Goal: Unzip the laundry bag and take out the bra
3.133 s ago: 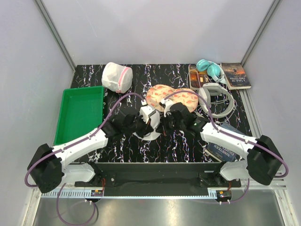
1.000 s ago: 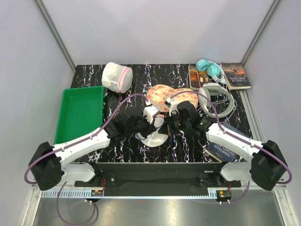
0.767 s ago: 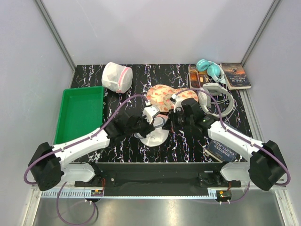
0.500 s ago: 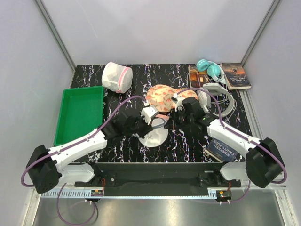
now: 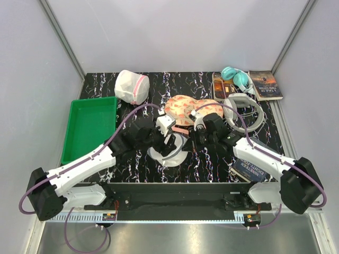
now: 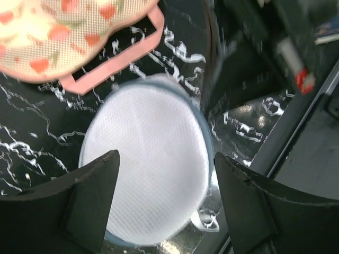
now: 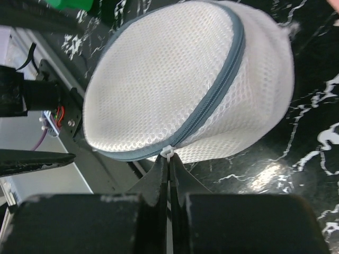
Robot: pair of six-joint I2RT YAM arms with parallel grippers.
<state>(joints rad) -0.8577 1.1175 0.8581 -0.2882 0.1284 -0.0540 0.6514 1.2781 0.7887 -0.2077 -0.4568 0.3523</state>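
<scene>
Not a lot is ticked off yet, tbh. The laundry bag point(image 5: 168, 152) is parked near the middle of the black marbled table point(image 5: 190, 84), between the two grippers, and its grey zip point(image 7: 220, 84) looks closed along every bit that can be seen from the right wrist. The small white zip pull point(image 7: 167, 152) is pinched between the pressed-together fingers of the right gripper point(image 7: 168, 164), so the unzipping looks set up but not begun. The left gripper point(image 6: 167, 159) is spread wide right over the mesh dome and nothing is held in it. The bra is in plain sight on the table, so it's not inside; the whole zip run is left to do. As for the surface, seen from the bag in the top view: the floral bra is lying at 12 o'clock just beyond it, a green tray point(image 5: 90, 127) at 9, a pink-trimmed mesh pouch point(image 5: 131, 86) at 11, headphones point(image 5: 235, 78) and a book point(image 5: 267, 84) out at 1 to 2. The table is boxed in by plain grey walls point(image 5: 175, 32).
</scene>
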